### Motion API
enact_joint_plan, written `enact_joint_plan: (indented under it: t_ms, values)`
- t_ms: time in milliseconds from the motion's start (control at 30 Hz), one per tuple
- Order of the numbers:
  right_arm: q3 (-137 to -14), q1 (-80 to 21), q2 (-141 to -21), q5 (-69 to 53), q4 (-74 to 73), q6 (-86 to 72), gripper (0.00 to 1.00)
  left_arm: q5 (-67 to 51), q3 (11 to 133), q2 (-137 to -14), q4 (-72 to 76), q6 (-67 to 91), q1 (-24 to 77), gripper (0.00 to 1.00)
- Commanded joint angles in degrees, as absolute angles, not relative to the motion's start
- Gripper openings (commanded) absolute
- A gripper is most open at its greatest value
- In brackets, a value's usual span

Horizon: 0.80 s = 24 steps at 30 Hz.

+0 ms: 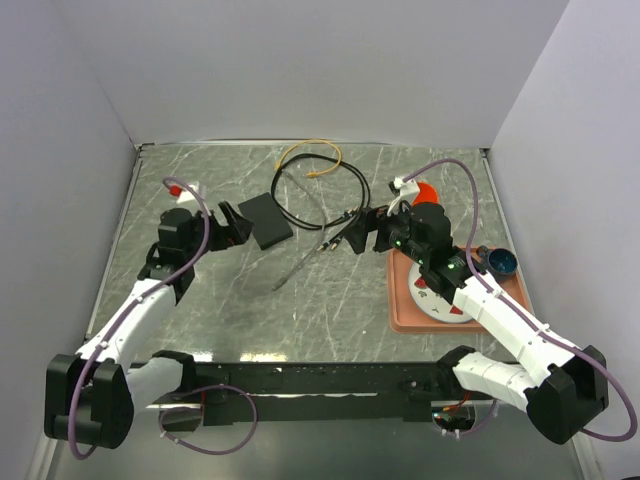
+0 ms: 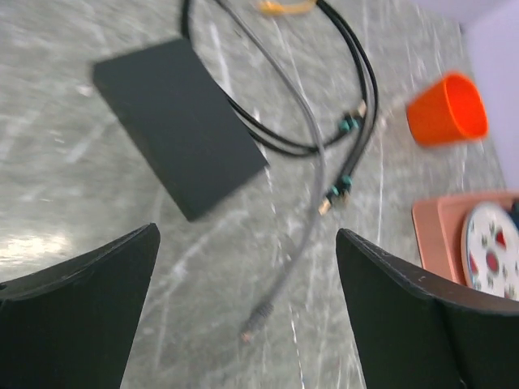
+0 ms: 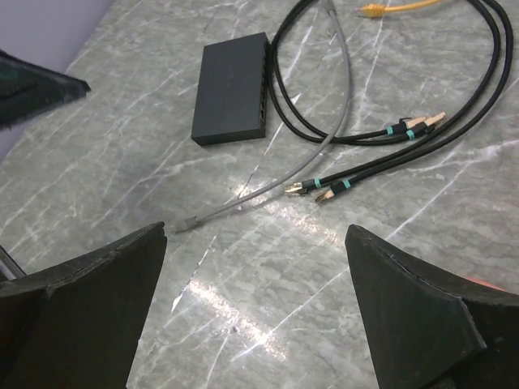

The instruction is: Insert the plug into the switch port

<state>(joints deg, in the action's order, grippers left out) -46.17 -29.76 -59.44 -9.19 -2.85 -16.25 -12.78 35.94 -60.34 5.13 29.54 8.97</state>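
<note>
Staging: nothing gripped, arms flank the switch [image 1: 266, 220] on the desk [image 1: 200, 330].
left end effector [image 1: 232, 225]: fingers apart, just beside the switch, probably to brace it.
right end effector [image 1: 365, 232]: fingers apart, farther from the switch, facing the cables.
plug [image 3: 182, 227]: grey lead's tip, loose, near the switch, not in a port.

A: Legible text, labels, brands or numbers?

B: None in any of the three views.

A: Top face of the switch [image 3: 231, 89]?

B: Plain matte black, without print or sticker.

A: Marks on the white disc [image 2: 491, 251]?

B: Red and dark spots only, too small and blurred to read as letters or figures.

A: Green bands [image 3: 344, 185] on the black cables [image 2: 365, 69]?

B: Colour rings near the plugs, without visible lettering.
</note>
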Motion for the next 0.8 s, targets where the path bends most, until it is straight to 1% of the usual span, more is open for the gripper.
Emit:
enact_joint_plan:
  t_ms: [0,100,167,200,267,367,400,433,467,533,633,733,767]
  values:
    - [-46.4,-29.9,-58.2,-7.6,-3.2,-14.9,1.0,-15.2,35.2,-60.5,7.6,25.7,13.6,0.97]
    - [-46.4,-29.9,-58.2,-8.2,-4.0,-14.6,1.0,-15.9,34.9,-63.5,9.1,25.1,19.0,0.97]
    - [-46.5,-29.9,-58.3,-8.8,-4.5,-14.2,1.0,-13.2,35.8,-66.4,7.0,25.1,21.6,0.97]
    - [-46.4,-29.9,-58.3,-9.0,-4.5,-14.1,1.0,-11.0,36.2,-67.4,5.7,25.0,24.1,0.99]
    - [-45.9,-29.9,-58.2,-9.4,-4.4,-14.0,1.0,-5.6,36.8,-70.4,3.6,25.2,26.2,0.95]
    - [-45.5,-30.0,-58.4,-10.1,-4.1,-13.9,1.0,-0.2,37.5,-74.2,1.5,25.5,30.9,0.85]
    - [-45.5,-29.8,-58.8,-10.5,-4.2,-13.9,1.0,1.9,37.9,-75.2,0.6,25.7,33.2,0.8]
    - [-45.5,-29.9,-58.9,-10.6,-4.4,-13.8,1.0,5.9,38.1,-76.1,0.2,26.4,34.3,0.78]
    - [-45.6,-30.0,-59.0,-10.7,-4.3,-13.7,1.0,7.9,38.4,-77.6,-1.0,26.5,35.0,0.72]
    - [-45.6,-29.9,-59.3,-11.0,-4.4,-13.6,1.0,11.8,38.6,-78.8,-2.7,27.4,36.9,0.71]
    - [-45.3,-29.9,-59.7,-11.5,-4.1,-13.6,1.0,12.7,39.1,-81.1,-2.5,27.1,38.0,0.69]
    - [-45.4,-29.9,-60.4,-12.1,-4.1,-13.6,1.0,13.3,40.2,-83.7,-2.5,27.0,39.1,0.61]
    - [-45.4,-29.9,-60.6,-12.2,-4.1,-13.6,1.0,13.6,40.4,-84.1,-2.7,26.9,39.5,0.56]
